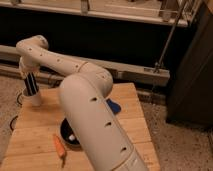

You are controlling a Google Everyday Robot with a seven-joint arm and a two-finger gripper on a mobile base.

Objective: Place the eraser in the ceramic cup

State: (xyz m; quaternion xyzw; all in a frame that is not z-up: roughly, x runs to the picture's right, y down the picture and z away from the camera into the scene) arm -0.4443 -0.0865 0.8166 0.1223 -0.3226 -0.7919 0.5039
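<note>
The white ceramic cup [33,98] stands at the far left corner of the wooden table [130,125]. My gripper [31,86] hangs at a tilt over it, its dark tip at or just inside the cup's rim. The eraser is not visible. My thick white arm [92,117] runs from the bottom of the view up and left to the cup, hiding the middle of the table.
A black round pan [69,136] sits near the table's front, half covered by the arm, with a small pale item inside. An orange carrot-like piece [60,148] lies left of it. A blue object [114,106] shows right of the arm. Dark cabinets stand behind and to the right.
</note>
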